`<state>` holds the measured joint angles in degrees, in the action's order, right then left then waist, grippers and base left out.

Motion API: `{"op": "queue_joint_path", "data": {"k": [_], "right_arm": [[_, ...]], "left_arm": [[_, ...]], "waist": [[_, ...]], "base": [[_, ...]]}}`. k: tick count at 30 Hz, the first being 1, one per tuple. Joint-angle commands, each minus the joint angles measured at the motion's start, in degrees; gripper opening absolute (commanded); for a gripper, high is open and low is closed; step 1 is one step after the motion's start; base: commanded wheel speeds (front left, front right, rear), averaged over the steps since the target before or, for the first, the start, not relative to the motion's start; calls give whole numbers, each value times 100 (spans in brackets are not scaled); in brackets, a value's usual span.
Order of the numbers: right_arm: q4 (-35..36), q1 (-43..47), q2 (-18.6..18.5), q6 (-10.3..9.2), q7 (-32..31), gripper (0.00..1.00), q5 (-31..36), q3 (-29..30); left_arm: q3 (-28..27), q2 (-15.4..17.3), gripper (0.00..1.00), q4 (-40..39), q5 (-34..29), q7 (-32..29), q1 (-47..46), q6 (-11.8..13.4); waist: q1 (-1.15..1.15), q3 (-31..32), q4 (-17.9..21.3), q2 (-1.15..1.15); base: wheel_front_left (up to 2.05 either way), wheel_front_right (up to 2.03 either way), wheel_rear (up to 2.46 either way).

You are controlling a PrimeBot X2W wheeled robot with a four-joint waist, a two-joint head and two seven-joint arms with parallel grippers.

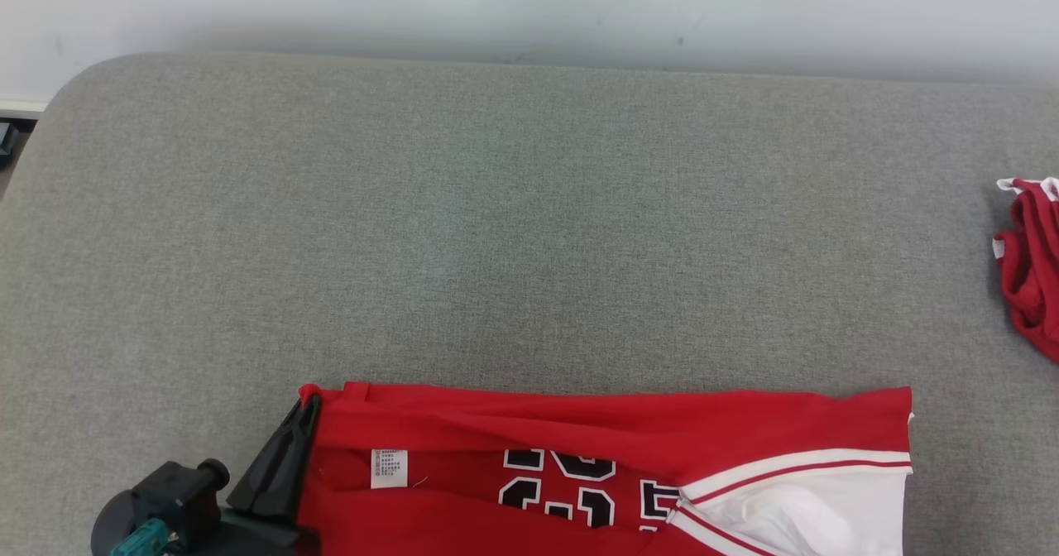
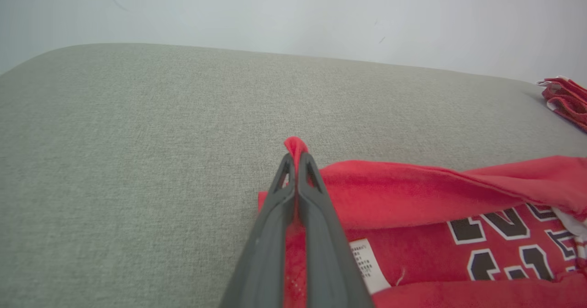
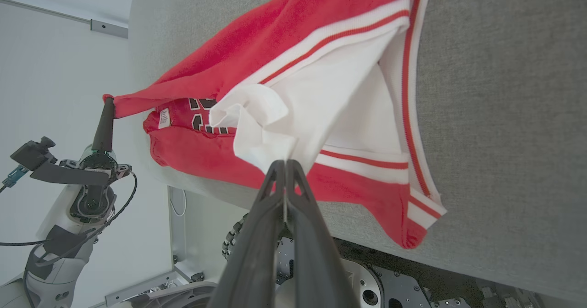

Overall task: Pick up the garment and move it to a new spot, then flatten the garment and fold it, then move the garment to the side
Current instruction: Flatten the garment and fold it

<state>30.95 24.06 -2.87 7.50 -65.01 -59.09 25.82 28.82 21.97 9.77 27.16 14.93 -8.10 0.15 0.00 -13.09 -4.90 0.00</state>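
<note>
Along the near edge of the grey table (image 1: 496, 208) lies the garment (image 1: 579, 432), a red jersey with black, white-edged numbers and a white panel trimmed in red stripes. Its long axis runs side to side across the robot's front, parallel to that edge. From the right wrist's angle, the lower part rests on the top rather than drooping off the near edge.

At the jersey's left end, the left claw (image 1: 308, 411) is pinched together on a small peak of red fabric, close to the care label (image 1: 389, 467). The rest of the cloth stretches away to its right. The right claw (image 3: 285, 165) has its fingers pressed together on a bunched fold of the white panel at the opposite end, on the side nearer the robot.

So each arm holds its own end and the jersey is strung between them. The bare stretch of table lies straight ahead, beyond the cloth. My guess is the next move opens both claws to let go of the jersey, and keeping the claws evenly apart until then would stop the middle sagging or creasing.

A second red garment (image 1: 1030, 266) sits crumpled at the far right of the table, well apart from this one.
</note>
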Motion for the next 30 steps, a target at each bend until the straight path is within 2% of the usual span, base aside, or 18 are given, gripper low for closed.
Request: {"op": "queue_joint_path", "data": {"k": [1, 3, 4, 5, 6, 9, 10, 11, 12, 17, 22, 26, 30], "right_arm": [[2, 28, -8, -3, -7, 0, -13, 36], [-24, 98, -5, -3, -58, 0, 67, 86], [-46, 118, -7, -3, -84, 0, 102, 113], [-73, 130, -5, -3, -95, 0, 134, 123], [-106, 144, -5, -3, -109, 0, 144, 122], [-234, 191, -5, -3, -125, 0, 169, 68], [-299, 204, -8, -3, -89, 31, 201, 76], [-362, 225, -7, -3, -78, 71, 238, 65], [-443, 230, -6, -3, -30, 100, 321, 98], [-641, 165, -7, -3, 33, 100, 519, 91], [-573, 70, -7, -3, 184, 100, 761, 152], [-459, -156, -7, -3, 637, 100, 914, 131], [-426, -469, -4, -3, 1470, 100, 1137, 80]], "left_arm": [[-36, 6, 0, 20, -14, 40, 65, -14], [-56, -29, 0, 101, -48, 40, 95, -77], [-63, -48, 24, 153, -55, 40, 98, -97], [-69, -68, 67, 204, -57, 40, 100, -106], [-57, -86, 100, 281, -42, 40, 115, -114], [-14, -126, 100, 484, -40, 38, 98, -131], [-11, -134, 100, 540, -32, 38, 93, -123], [-5, -141, 100, 587, -21, 27, 89, -114], [5, -147, 100, 638, -7, -2, 88, -111], [-12, -91, 100, 803, 38, -113, 136, -40], [-119, 71, 100, 754, 63, -285, 244, 185], [-303, 169, 100, 443, 68, -250, 332, 432], [-569, 160, 100, -117, 121, -139, 402, 715]], "waist": [[0, 7, 6, 0], [0, 21, 15, 0], [0, 30, 21, 0], [0, 39, 28, 0], [0, 46, 34, 0], [0, 70, 40, 0], [0, 77, 41, 0], [0, 86, 40, 0], [0, 97, 38, 0], [0, 175, 35, 0], [0, 267, 35, 0], [0, 381, 0, 0], [0, 517, -53, 0]], "base": [[0, 0, 0], [0, 0, 0], [0, 0, 0], [0, 0, 0], [0, 0, 0], [0, 0, 0], [0, 0, 0], [0, 0, 0], [0, 0, 0], [0, 0, 0], [0, 0, 0], [0, 0, 0], [0, 0, 0]]}}
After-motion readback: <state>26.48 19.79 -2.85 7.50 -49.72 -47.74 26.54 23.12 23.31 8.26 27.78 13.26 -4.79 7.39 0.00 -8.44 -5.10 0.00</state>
